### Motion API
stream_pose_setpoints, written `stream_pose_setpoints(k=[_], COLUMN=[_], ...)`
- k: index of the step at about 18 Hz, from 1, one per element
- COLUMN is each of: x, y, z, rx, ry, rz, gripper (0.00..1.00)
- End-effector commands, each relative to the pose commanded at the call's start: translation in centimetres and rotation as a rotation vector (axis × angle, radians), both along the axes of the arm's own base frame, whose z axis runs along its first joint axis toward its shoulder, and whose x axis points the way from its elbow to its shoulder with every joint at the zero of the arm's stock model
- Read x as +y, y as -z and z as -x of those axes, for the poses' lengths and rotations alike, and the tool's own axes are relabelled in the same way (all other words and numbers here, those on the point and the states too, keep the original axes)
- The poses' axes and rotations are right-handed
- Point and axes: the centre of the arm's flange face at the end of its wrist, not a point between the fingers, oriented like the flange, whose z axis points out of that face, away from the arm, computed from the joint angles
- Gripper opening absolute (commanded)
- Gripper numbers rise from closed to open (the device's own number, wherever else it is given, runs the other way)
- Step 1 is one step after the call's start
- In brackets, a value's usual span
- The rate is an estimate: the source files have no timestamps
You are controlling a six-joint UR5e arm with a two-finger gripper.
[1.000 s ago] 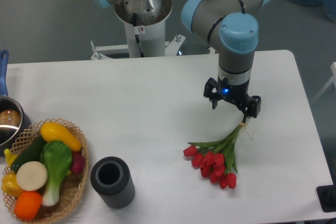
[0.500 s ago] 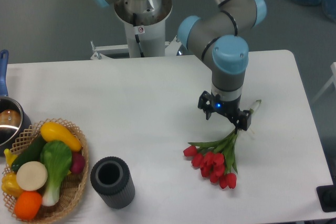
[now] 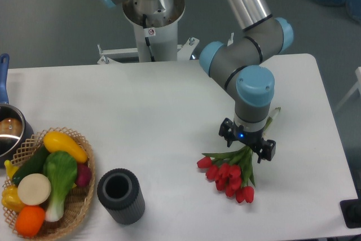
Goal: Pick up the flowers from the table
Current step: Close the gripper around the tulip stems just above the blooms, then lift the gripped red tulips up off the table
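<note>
The flowers (image 3: 230, 176), a bunch of red tulips with green leaves and pale stems, lie on the white table (image 3: 141, 103) at the right front. Their buds point toward the front edge, and one stem end (image 3: 274, 113) sticks out behind the wrist. My gripper (image 3: 247, 144) is low over the stems just above the leaves. It is open, with one finger on each side of the bunch. The wrist hides the middle of the stems. The flowers still rest on the table.
A black ribbed cylinder cup (image 3: 120, 195) stands at the front, left of the flowers. A wicker basket (image 3: 86, 197) of produce sits at the front left corner, with a metal pot (image 3: 8, 132) behind it. The robot's base (image 3: 153, 22) stands behind the table.
My gripper has moved from the stem ends toward the buds and come down lower over the bunch. The flowers have not moved.
</note>
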Motion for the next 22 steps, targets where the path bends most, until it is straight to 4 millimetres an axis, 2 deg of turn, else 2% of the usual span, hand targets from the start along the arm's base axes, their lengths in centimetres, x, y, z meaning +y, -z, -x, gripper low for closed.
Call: stream_pose_setpoints(k=[4,5,7,8,9,10,11,15,22], x=[0.1,0.1,0.2,0.2,0.3,0.3,0.3,0.4,0.0], y=[0.4,0.4,0.3,0.4,0.5,0.6,1.5,0.9,-2.7], z=[-0.2,-0.2,-0.2,-0.2,-0.3,-0.6,-0.8,-0.7,-0.5], rx=[-0.005,-0.006,-0.007,-0.009,-0.011,-0.015,-0.026,-0.016,0.03], ry=[0.006,0.01,0.013,0.01,0.009,0.01,0.01,0.012,0.005], rz=[0.004,0.001,-0.003,-0.002,-0.003,-0.001,0.007,0.003,-0.024], gripper=[1.0,0.96,0.62,0.35,0.18,0.1,0.1,0.1,0.11])
